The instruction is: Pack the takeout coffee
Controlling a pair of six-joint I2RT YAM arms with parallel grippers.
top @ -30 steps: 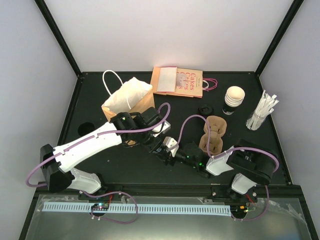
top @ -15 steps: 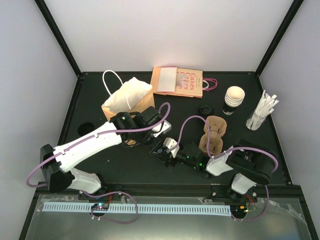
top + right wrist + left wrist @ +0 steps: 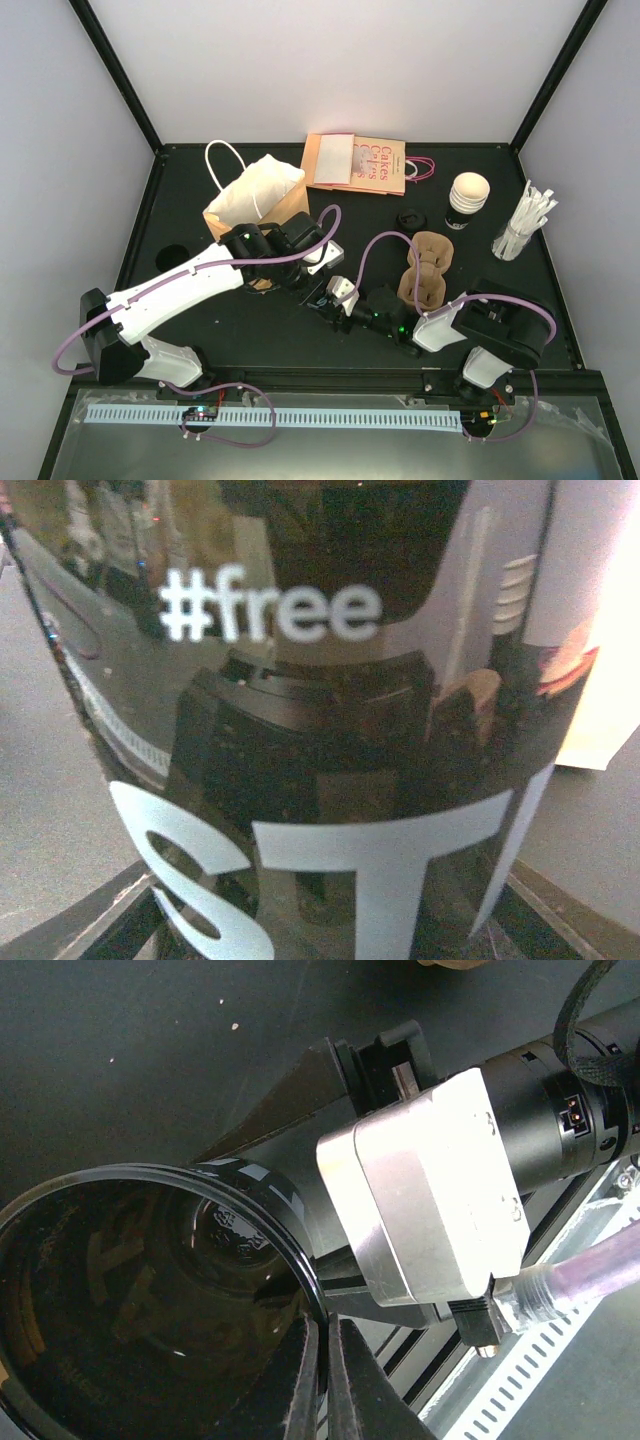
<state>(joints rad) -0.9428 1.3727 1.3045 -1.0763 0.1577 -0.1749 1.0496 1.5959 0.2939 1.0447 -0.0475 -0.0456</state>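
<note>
Little has shifted in a second: my left gripper (image 3: 322,1345) stays pinched on the rim of a glossy black lettered cup (image 3: 330,730); my right gripper (image 3: 322,291) straddles its body, grip unclear. A stack of paper cups stands back right, lid (image 3: 410,216) beside it, behind the cup carrier (image 3: 425,268).

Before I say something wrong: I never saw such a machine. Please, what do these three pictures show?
Two robot arms are bolted to a black table. One picture looks down from above; the other two come from cameras on each wrist. The left hand is shut on the rim of a glossy black cup. The right hand straddles that cup; whether it presses, I cannot tell. Elsewhere: a brown bag, a pulp carrier, a stack of paper cups, a lid and straws.
</note>
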